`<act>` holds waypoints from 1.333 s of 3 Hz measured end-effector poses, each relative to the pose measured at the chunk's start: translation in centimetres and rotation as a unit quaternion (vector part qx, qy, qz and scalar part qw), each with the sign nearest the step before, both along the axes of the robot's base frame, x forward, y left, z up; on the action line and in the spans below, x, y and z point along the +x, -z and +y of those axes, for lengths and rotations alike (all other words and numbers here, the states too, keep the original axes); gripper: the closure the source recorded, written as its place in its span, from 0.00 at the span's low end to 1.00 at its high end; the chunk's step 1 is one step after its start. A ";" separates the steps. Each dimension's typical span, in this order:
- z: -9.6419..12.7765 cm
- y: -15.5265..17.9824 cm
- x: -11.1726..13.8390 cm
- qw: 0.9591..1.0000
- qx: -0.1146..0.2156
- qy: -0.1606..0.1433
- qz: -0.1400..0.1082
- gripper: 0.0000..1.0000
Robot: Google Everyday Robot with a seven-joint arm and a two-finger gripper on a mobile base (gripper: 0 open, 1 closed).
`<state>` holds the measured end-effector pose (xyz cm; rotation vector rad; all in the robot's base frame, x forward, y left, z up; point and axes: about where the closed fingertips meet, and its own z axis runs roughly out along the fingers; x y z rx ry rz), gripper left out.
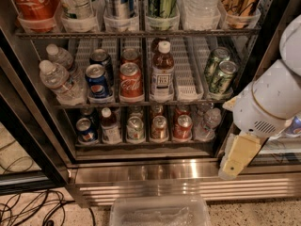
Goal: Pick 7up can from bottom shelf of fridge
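Observation:
The fridge stands open in front of me, with its shiny steel base panel below. On the bottom shelf a row of drinks stands in lanes. The 7up can, silvery with green print, stands in the third lane from the left, between a small bottle and a reddish can. My gripper hangs from the white arm at the right. It is cream-coloured and points down in front of the door frame. It is well to the right of the 7up can and slightly lower, and it touches nothing.
A blue can, a red can and a water bottle share the bottom shelf. The middle shelf holds water bottles, cola cans, a tea bottle and green cans. A clear plastic bin and cables lie on the floor.

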<state>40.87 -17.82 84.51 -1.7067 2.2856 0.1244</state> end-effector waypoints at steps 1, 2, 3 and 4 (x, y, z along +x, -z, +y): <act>1.3 1.4 -0.8 1.000 0.012 -0.006 0.002 0.00; 5.0 5.9 -2.0 0.998 0.059 -0.002 0.021 0.00; 9.0 10.8 -2.1 0.996 0.087 -0.012 0.021 0.00; 12.3 13.9 -1.6 0.993 0.111 -0.028 0.003 0.00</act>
